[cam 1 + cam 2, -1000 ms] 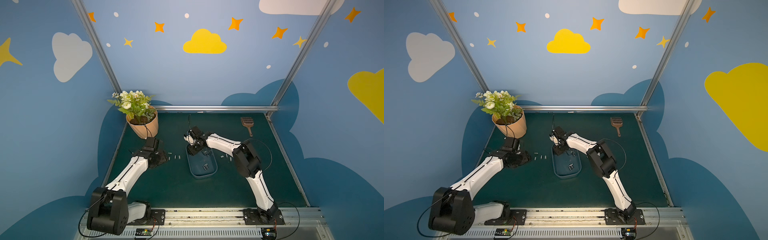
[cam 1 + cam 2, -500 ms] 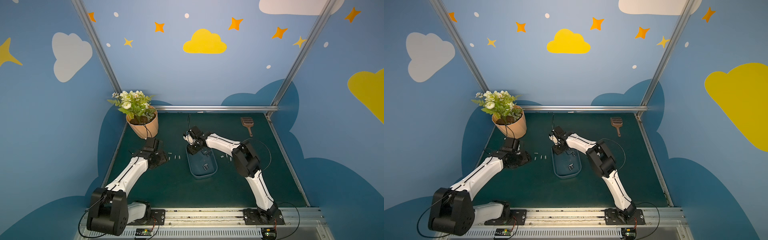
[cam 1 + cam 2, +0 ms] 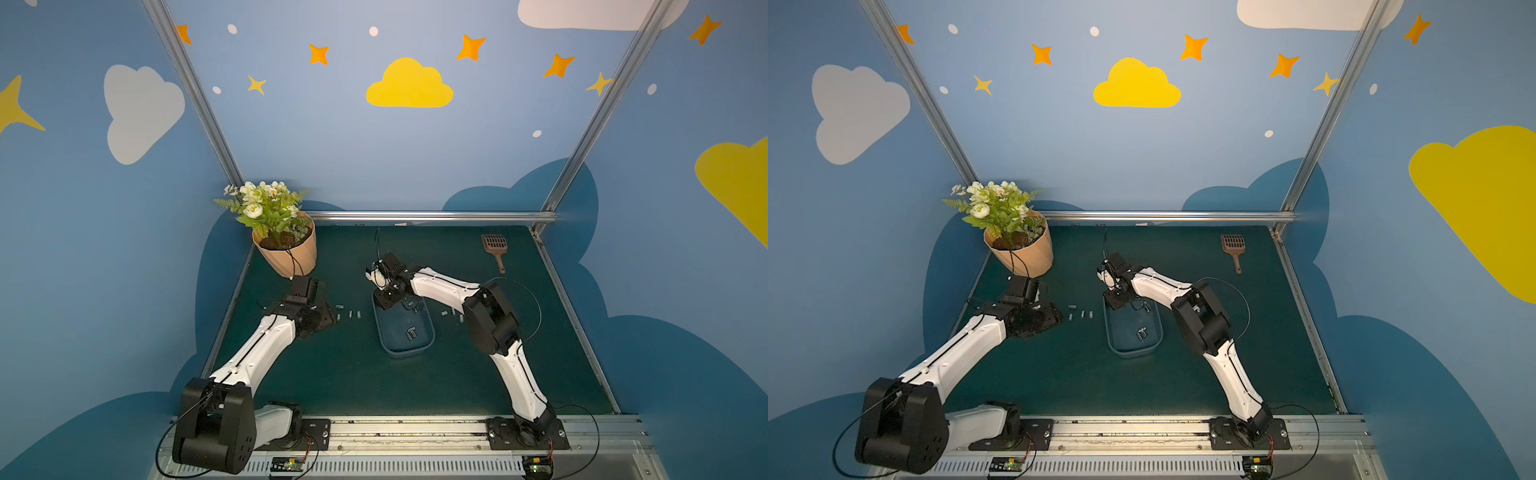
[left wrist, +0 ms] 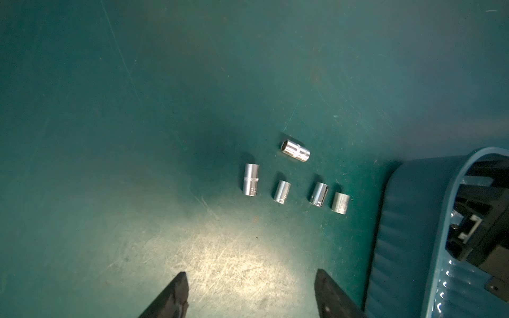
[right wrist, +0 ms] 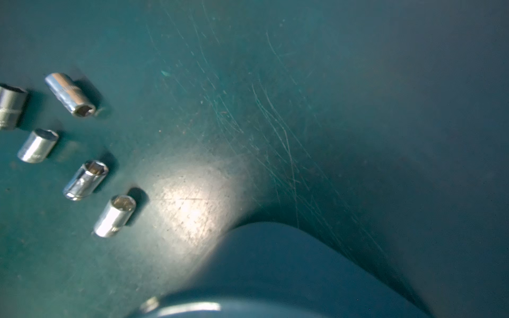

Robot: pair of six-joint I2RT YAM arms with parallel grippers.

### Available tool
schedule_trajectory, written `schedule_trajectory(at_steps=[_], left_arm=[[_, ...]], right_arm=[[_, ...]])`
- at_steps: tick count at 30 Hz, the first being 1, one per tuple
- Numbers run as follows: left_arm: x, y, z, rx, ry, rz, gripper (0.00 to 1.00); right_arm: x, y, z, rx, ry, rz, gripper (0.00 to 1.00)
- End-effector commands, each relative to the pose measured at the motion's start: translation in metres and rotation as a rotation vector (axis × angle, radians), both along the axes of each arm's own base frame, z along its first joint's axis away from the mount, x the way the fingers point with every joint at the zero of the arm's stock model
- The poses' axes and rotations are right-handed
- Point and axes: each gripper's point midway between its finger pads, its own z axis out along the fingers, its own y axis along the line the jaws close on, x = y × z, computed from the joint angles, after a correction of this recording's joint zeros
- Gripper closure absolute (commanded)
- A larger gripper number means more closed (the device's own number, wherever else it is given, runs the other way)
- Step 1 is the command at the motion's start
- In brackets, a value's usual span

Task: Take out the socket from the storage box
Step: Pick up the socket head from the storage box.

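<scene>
We see a scratched, dark green desk inside blue walls painted with clouds and stars. The storage box sits near the desk's middle. It has small silver sockets in it by its near end. Five loose sockets lie on the desk just beside the box. The left gripper is spread wide over the desk. The right gripper dips into the box's far end, and we cannot tell how wide it is. A flowerpot stands in the far left corner. A brown scoop lies near the far right corner.

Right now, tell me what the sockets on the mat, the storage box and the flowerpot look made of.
Sockets: polished, probably chromed steel; bright mirror glints, knurled band.
Storage box: bluish, glossy plastic, seemingly opaque; ribbed wall, thin moulded rim.
Flowerpot: peach, matte, ribbed; plastic or ceramic, cannot tell.
</scene>
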Motion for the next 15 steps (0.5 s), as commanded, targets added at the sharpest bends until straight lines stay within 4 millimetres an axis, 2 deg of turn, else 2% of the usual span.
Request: schedule_trajectory(at_steps=[1,15], left_arm=[[-0.004,0.001,-0.001,-0.004,0.000,0.008,0.27],[-0.003,0.001,-0.003,-0.006,-0.001,0.007,0.27]], right_arm=[[-0.021,-0.016,-0.033,-0.088,0.076,0.011,0.68],[-0.010,-0.028,0.000,-0.055,0.034,-0.027,0.71]])
